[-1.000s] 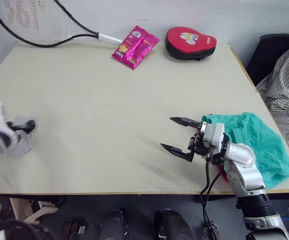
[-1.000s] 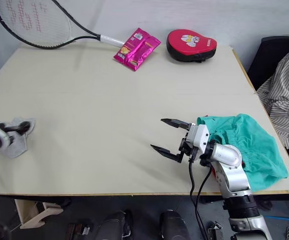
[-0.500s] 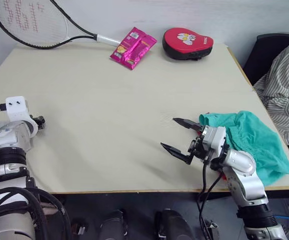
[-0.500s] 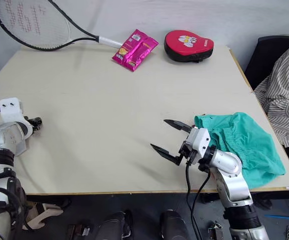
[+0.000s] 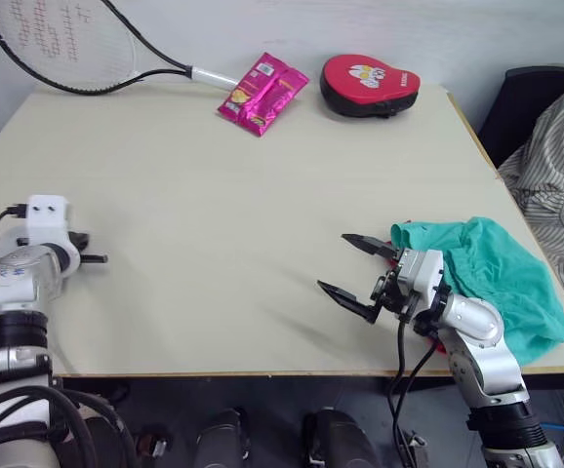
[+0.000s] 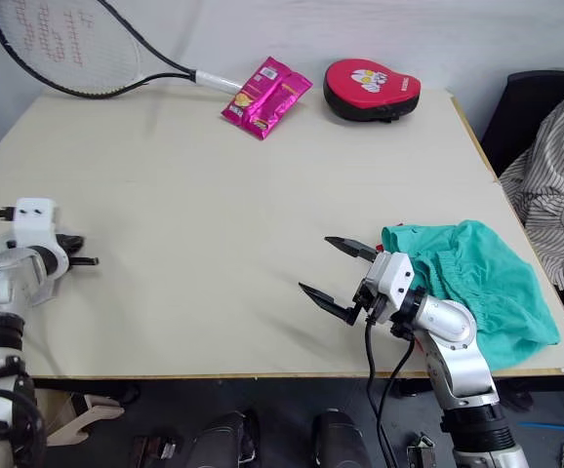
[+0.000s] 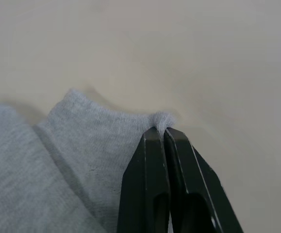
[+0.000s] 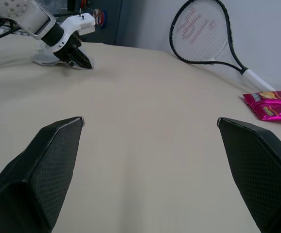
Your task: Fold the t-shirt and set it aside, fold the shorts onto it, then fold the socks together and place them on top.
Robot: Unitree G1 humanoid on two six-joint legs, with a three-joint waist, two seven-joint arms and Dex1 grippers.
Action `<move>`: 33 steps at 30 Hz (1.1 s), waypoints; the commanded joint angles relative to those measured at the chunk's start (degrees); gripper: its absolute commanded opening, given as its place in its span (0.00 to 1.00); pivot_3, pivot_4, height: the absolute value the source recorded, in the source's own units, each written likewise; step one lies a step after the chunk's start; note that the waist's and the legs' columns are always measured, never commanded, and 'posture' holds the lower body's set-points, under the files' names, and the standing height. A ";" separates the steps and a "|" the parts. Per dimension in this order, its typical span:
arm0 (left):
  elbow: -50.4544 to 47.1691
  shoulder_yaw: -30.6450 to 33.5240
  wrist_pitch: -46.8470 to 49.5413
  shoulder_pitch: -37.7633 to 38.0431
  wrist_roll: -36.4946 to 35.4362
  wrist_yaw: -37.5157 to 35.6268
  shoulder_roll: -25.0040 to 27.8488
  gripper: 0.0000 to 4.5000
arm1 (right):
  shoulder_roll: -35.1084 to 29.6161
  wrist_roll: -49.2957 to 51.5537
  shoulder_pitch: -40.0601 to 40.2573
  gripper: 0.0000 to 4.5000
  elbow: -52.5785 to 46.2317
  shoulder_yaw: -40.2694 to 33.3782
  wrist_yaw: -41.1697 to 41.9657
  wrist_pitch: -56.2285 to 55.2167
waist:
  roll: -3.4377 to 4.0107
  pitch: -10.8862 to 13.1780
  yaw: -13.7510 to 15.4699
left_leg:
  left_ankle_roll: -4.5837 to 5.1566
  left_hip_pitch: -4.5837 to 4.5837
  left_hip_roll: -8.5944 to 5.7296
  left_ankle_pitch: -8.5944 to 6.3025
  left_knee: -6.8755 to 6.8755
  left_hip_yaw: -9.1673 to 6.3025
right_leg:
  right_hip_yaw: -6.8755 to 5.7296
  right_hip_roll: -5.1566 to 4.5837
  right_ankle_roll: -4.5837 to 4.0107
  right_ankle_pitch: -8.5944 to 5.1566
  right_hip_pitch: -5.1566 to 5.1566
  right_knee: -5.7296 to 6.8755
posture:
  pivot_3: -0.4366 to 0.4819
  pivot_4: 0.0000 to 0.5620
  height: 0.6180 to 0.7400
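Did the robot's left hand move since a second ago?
Yes. The left gripper, shut on the socks, has slid inward from the table's left edge towards its middle, while the racket stayed put.

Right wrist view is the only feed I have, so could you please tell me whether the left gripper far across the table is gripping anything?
Observer: Yes. In the left wrist view the left gripper is shut on the edge of a grey sock, pinching a small fold of it against the table.
Operator: Thank you. And what lies behind my own gripper?
Observer: The teal shorts lie bunched just behind the open right gripper, near the table's right edge.
Operator: Is the t-shirt there too?
Observer: A sliver of red fabric shows under the shorts by the right wrist; I cannot tell more of it.
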 commanded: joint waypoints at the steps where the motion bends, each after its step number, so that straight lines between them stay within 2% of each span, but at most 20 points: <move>1: -18.40 -3.36 7.51 5.67 -3.82 -5.28 -0.22 0.00 | -1.39 1.01 0.48 1.00 -2.07 -1.93 0.08 -0.17 | 0.00 0.00 0.07 | 0.00 0.00 -0.02 0.00 0.00 -0.03 | 0.00 -0.02 0.00 0.00 0.03 -0.02 | 0.48 0.27 1.00; 5: -32.59 -9.88 14.14 9.19 -5.52 -5.70 -4.89 0.00 | -2.48 0.94 0.49 1.00 -1.50 -1.97 0.67 -0.16 | 0.01 0.00 0.10 | 0.02 -0.04 -0.04 0.00 -0.01 -0.10 | 0.01 -0.01 -0.01 0.00 0.12 -0.23 | 0.48 0.27 1.00; 10: -39.37 -16.61 20.67 8.01 -5.95 -3.40 -14.30 0.00 | -7.57 -1.23 -0.69 1.00 2.35 -4.07 3.69 -2.45 | 0.05 -0.02 0.36 | 0.14 -0.04 -0.14 0.05 0.00 -0.10 | 0.05 0.01 -0.01 0.00 0.24 -0.43 | 0.48 0.27 1.00; 14: -39.33 -19.15 20.28 6.38 -5.43 -3.94 -18.35 0.00 | -11.25 -0.22 -1.66 1.00 6.01 -7.93 4.11 -2.20 | 0.05 -0.02 0.61 | 0.19 -0.02 -0.15 0.06 0.01 -0.12 | 0.05 0.01 -0.01 0.01 0.33 -0.54 | 0.48 0.27 1.00; 19: -38.30 -25.67 15.08 4.09 -4.63 -8.12 -20.35 0.00 | -14.84 -0.54 0.56 1.00 7.25 -9.08 6.08 0.03 | 0.05 -0.02 1.22 | 0.20 -0.02 -0.16 0.07 0.03 -0.12 | 0.05 0.03 -0.01 0.00 0.35 -0.60 | 0.48 0.27 1.00; 22: -37.65 -26.25 11.60 4.30 -4.44 -9.12 -21.68 0.00 | -15.29 -1.14 1.87 1.00 7.88 -9.85 5.33 0.20 | 0.05 -0.02 1.30 | 0.20 -0.04 -0.16 0.07 0.03 -0.11 | 0.05 0.02 -0.01 0.00 0.36 -0.64 | 0.48 0.27 1.00; 25: -36.68 -25.79 7.28 4.61 -2.78 -10.18 -20.45 0.14 | -15.22 -0.35 2.66 1.00 6.33 -9.76 5.20 1.53 | 0.06 -0.02 0.99 | 0.20 -0.04 -0.12 0.08 0.06 -0.10 | 0.06 0.05 -0.01 0.00 0.35 -0.64 | 0.48 0.27 1.00; 28: -37.68 -25.43 4.33 4.98 -2.97 -14.21 -17.48 0.35 | -15.07 2.67 3.84 1.00 3.07 -9.09 6.02 6.40 | 0.08 -0.01 0.76 | 0.15 -0.03 -0.08 0.11 0.06 -0.11 | 0.05 0.10 -0.01 0.00 0.34 -0.61 | 0.48 0.27 1.00; 32: -38.62 -18.42 0.24 5.31 -8.02 -19.13 -16.40 0.65 | -14.86 4.09 3.59 1.00 -0.83 -7.69 6.40 10.48 | 0.09 0.00 0.83 | 0.16 -0.06 -0.07 0.10 0.06 -0.11 | 0.04 0.08 -0.01 0.00 0.34 -0.62 | 0.48 0.27 1.00; 33: -39.10 -15.52 -2.21 5.88 -11.39 -23.32 -15.92 0.72 | -14.66 4.21 3.04 1.00 -1.93 -6.96 6.50 11.29 | 0.09 0.00 0.78 | 0.16 -0.06 -0.07 0.10 0.06 -0.12 | 0.04 0.07 -0.01 0.00 0.34 -0.63 | 0.48 0.27 1.00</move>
